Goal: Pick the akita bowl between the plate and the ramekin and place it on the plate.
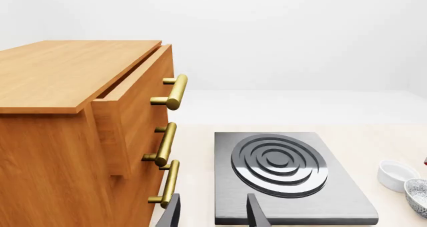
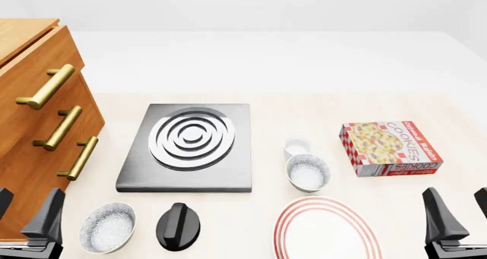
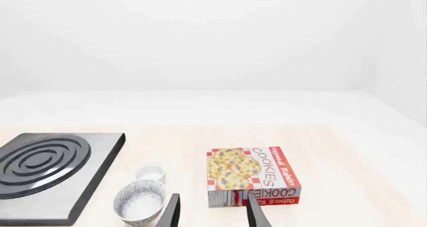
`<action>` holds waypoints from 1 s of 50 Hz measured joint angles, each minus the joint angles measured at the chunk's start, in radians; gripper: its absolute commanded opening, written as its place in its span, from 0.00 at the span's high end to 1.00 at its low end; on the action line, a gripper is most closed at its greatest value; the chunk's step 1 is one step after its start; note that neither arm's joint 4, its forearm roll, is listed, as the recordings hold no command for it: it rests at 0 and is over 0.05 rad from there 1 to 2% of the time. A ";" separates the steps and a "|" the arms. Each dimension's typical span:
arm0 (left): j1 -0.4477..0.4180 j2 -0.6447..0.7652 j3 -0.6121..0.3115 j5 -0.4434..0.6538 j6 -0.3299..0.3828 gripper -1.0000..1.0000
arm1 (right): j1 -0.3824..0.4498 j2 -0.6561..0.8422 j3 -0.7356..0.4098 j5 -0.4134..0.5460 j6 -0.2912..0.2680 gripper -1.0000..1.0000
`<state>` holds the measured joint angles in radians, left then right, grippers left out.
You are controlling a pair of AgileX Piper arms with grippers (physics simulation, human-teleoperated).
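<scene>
A pale wooden bench (image 2: pixel 304 108) sits before plain white walls. The akita bowl (image 2: pixel 307 172) rests between the ramekin (image 2: pixel 296 146) behind it and the plate (image 2: pixel 325 229) at the near edge. Both arms hang low at the near corners, the left pincer (image 2: pixel 23 216) and right pincer (image 2: pixel 460 216) open, holding nothing.

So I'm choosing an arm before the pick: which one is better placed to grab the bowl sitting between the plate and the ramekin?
The right. The akita bowl sits right of centre, between the ramekin and the plate, nearer the right hand, which is open. The left hand is by the other bowl, left of the knob.
</scene>
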<state>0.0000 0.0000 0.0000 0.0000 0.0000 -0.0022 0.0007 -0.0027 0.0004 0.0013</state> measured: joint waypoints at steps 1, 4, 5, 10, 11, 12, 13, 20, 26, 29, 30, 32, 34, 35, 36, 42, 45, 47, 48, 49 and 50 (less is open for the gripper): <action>0.000 0.000 0.000 0.000 0.000 0.00 | 0.000 0.000 -0.001 0.000 0.000 0.00; 0.000 0.000 0.000 0.000 0.000 0.00 | 0.004 0.000 -0.007 0.003 0.000 0.00; 0.000 0.000 0.000 0.000 0.000 0.00 | 0.007 0.000 -0.010 0.005 0.002 0.00; 0.000 0.000 0.000 0.000 0.000 0.00 | 0.023 0.001 -0.045 0.033 0.004 0.00; 0.000 0.000 0.000 0.000 0.000 0.00 | 0.026 0.001 -0.056 0.041 0.002 0.00; 0.000 0.000 0.000 0.000 0.000 0.00 | 0.029 0.001 -0.067 0.050 0.001 0.00; 0.000 0.000 0.000 0.000 0.000 0.00 | 0.033 0.001 -0.080 0.058 0.000 0.00; 0.000 0.000 0.000 0.000 0.000 0.00 | 0.070 0.002 -0.205 0.141 -0.024 0.00; 0.000 0.000 0.000 0.000 0.000 0.00 | 0.109 0.028 -0.335 0.202 -0.069 0.00; 0.000 0.000 0.000 0.000 0.000 0.00 | 0.126 0.058 -0.400 0.223 -0.087 0.00; 0.000 0.000 0.000 0.000 0.000 0.00 | 0.134 0.071 -0.422 0.230 -0.092 0.00; 0.000 0.000 0.000 0.000 0.000 0.00 | 0.148 0.097 -0.468 0.244 -0.102 0.00; 0.000 0.000 0.000 0.000 0.000 0.00 | 0.163 0.125 -0.515 0.260 -0.110 0.00; 0.000 0.000 0.000 0.000 0.000 0.00 | 0.169 0.139 -0.537 0.267 -0.113 0.00; 0.000 0.000 0.000 0.000 0.000 0.00 | 0.176 0.154 -0.561 0.277 -0.115 0.00; 0.000 0.000 0.000 0.000 0.000 0.00 | 0.211 0.256 -0.700 0.342 -0.125 0.00; 0.000 0.000 0.000 0.000 0.000 0.00 | 0.225 0.313 -0.772 0.377 -0.128 0.00; 0.000 0.000 0.000 0.000 0.000 0.00 | 0.232 0.347 -0.816 0.399 -0.129 0.00; 0.000 0.000 0.000 0.000 0.000 0.00 | 0.235 0.365 -0.840 0.412 -0.129 0.00; 0.000 0.000 0.000 0.000 0.000 0.00 | 0.237 0.383 -0.864 0.424 -0.130 0.00; 0.000 0.000 0.000 0.000 0.000 0.00 | 0.239 0.401 -0.888 0.438 -0.131 0.00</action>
<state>0.0000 0.0000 0.0000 0.0000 0.0000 0.2366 0.4016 -0.8911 0.4379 -0.1299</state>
